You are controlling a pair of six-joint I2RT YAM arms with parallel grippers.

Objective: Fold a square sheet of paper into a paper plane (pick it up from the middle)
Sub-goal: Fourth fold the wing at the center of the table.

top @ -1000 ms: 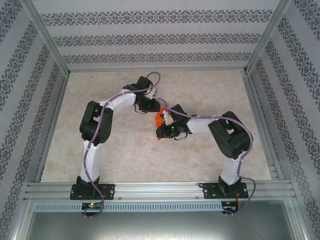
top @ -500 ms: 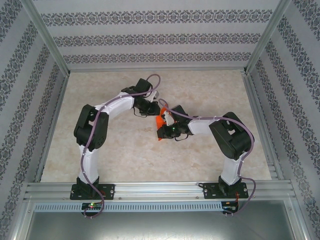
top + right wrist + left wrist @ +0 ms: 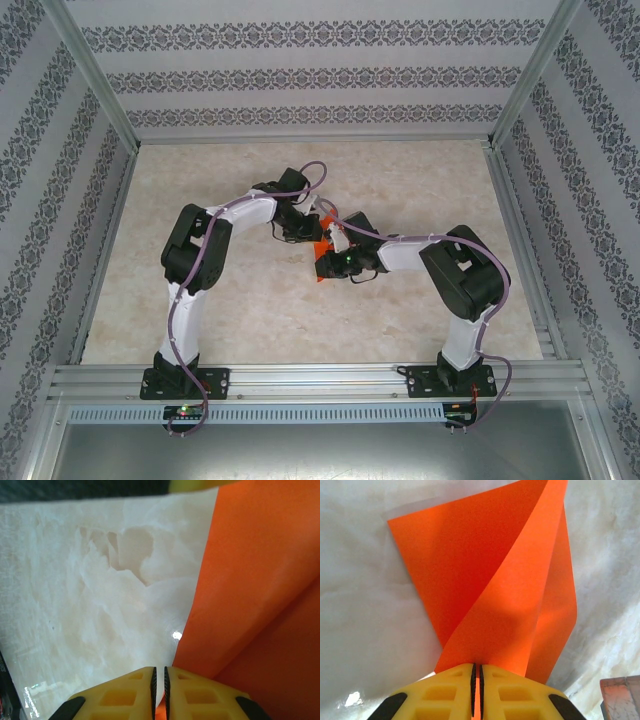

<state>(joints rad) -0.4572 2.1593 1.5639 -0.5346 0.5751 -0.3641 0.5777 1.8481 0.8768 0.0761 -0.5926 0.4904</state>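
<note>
The square sheet of paper is bright orange-red, bent into a loose fold and lifted off the table between the two arms. My left gripper is shut on its near edge, with a thin orange strip showing between the black pads. In the top view the left gripper sits at the left side of the sheet. My right gripper is shut on another edge of the sheet, which rises up the right side of that view. Seen from above, the right gripper is just in front of the sheet.
The table is pale and marbled, with aluminium frame rails along the near edge and sides. Patterned walls close off the back and sides. The two wrists are almost touching at the middle of the table.
The left gripper has moved down and right to the sheet and shut on it. The left elbow swung out and back. The right gripper has barely moved.
</note>
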